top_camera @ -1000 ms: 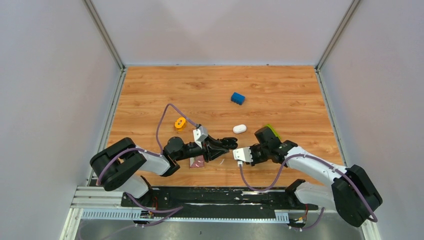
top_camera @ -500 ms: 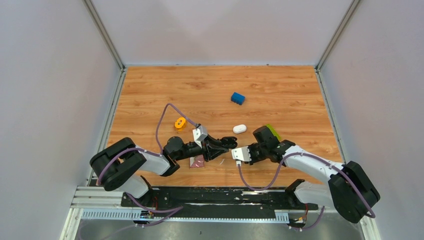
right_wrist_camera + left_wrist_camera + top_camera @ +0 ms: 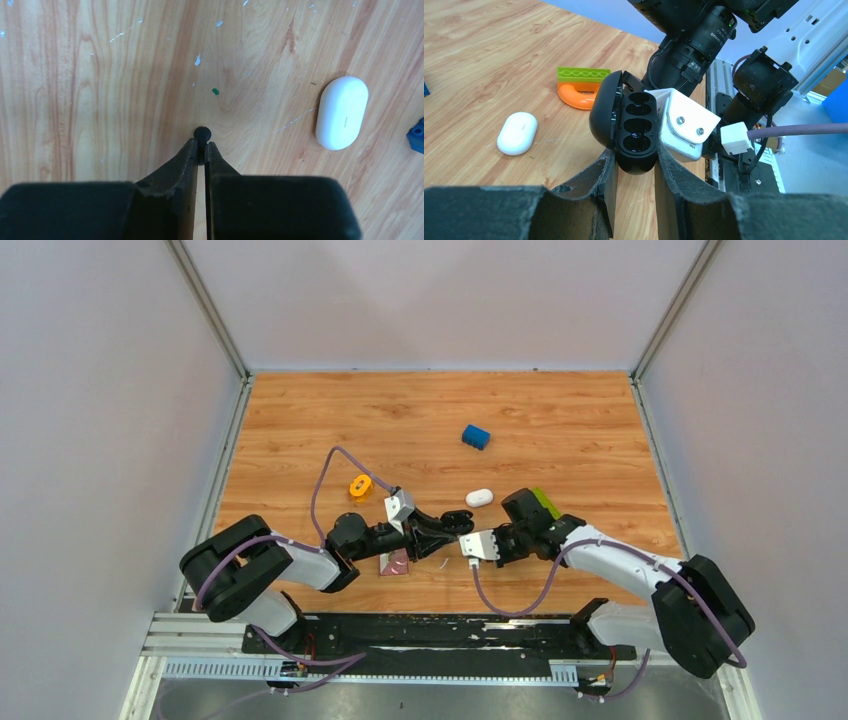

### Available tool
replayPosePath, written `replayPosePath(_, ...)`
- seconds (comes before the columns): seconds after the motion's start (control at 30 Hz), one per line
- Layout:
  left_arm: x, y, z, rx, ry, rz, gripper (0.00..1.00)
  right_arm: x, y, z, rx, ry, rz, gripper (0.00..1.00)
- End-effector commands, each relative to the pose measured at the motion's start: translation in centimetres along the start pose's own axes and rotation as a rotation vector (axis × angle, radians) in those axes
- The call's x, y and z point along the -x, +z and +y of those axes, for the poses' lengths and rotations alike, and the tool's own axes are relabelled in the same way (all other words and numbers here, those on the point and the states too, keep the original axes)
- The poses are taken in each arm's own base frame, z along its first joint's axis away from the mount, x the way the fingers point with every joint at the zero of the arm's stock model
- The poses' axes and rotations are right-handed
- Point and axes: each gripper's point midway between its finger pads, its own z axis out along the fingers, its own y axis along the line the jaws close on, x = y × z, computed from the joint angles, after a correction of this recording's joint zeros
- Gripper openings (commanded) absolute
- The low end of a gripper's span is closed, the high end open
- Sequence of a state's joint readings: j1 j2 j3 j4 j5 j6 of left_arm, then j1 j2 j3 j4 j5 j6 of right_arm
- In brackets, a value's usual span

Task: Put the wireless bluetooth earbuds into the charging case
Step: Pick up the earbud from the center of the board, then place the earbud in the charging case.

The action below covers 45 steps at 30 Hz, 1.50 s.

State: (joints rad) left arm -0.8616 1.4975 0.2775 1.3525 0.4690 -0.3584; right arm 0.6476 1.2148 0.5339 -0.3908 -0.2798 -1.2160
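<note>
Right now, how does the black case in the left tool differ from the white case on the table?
The black case is open; the white case is shut. The black case is gripped by the left tool; the white case lies on the table. Both are rounded ovals.

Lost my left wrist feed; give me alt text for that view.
The left fingers clamp a small black open-lidded charging case, both wells looking empty, with the right arm's white wrist block just behind it. A glossy white pill-shaped oval and an orange plastic arch lie on the wooden table.
</note>
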Motion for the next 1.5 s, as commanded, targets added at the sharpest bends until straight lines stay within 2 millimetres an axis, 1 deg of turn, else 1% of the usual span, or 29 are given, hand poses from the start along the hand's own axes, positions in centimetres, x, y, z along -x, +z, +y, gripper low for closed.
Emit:
replayPosePath(0.0,1.1,0.2,-1.1,-0.054,0.027,-0.029,0.00,1.1,-1.1,-0.7,0.011,0.075,-0.009,0.06)
replayPosePath(0.13,1.1,0.2,-1.1,-0.052,0.027,-0.027,0.00,0.9,-3.0,-1.2,-0.024,0.139,-0.023,0.05)
replayPosePath(0.23,1.1,0.2,-1.2,-0.058,0.025,-0.028,0.00,1.3,-5.3,-2.7,-0.063,0.246,-0.114,0.04)
replayPosePath(0.3,1.1,0.2,-1.2,-0.060,0.023,-0.028,0.00,2.1,-7.1,-3.5,-0.061,0.318,-0.205,0.04)
replayPosePath(0.4,1.0,0.2,-1.1,-0.058,0.024,-0.026,0.00,4.5,-9.7,-4.0,-0.029,0.363,-0.330,0.05)
replayPosePath(0.43,1.0,0.3,-1.2,-0.060,0.024,-0.024,0.00,5.5,-10.4,-3.9,-0.015,0.362,-0.366,0.05)
replayPosePath(0.57,0.7,0.5,-1.4,-0.082,0.017,-0.012,0.00,9.3,-13.0,-3.8,0.005,0.326,-0.512,0.06)
replayPosePath(0.67,0.3,0.7,-1.6,-0.100,0.004,-0.003,0.00,11.7,-14.8,-4.1,0.029,0.315,-0.576,0.06)
replayPosePath(0.73,0.2,0.7,-1.7,-0.108,0.002,0.001,0.00,12.9,-15.6,-4.3,0.054,0.313,-0.613,0.07)
replayPosePath(0.83,-0.2,0.8,-1.5,-0.106,0.004,0.017,0.00,14.0,-15.7,-4.4,0.080,0.292,-0.610,0.07)
replayPosePath(1.07,-0.9,0.9,-1.2,-0.100,0.014,0.051,0.00,16.2,-13.4,-3.3,0.157,0.245,-0.532,0.07)
replayPosePath(1.3,-1.6,1.1,-1.0,-0.092,0.054,0.093,0.00,16.4,-12.3,-4.1,0.149,0.274,-0.510,0.06)
replayPosePath(1.47,-1.8,1.2,-1.3,-0.099,0.059,0.102,0.00,16.5,-11.1,-4.4,0.172,0.302,-0.491,0.05)
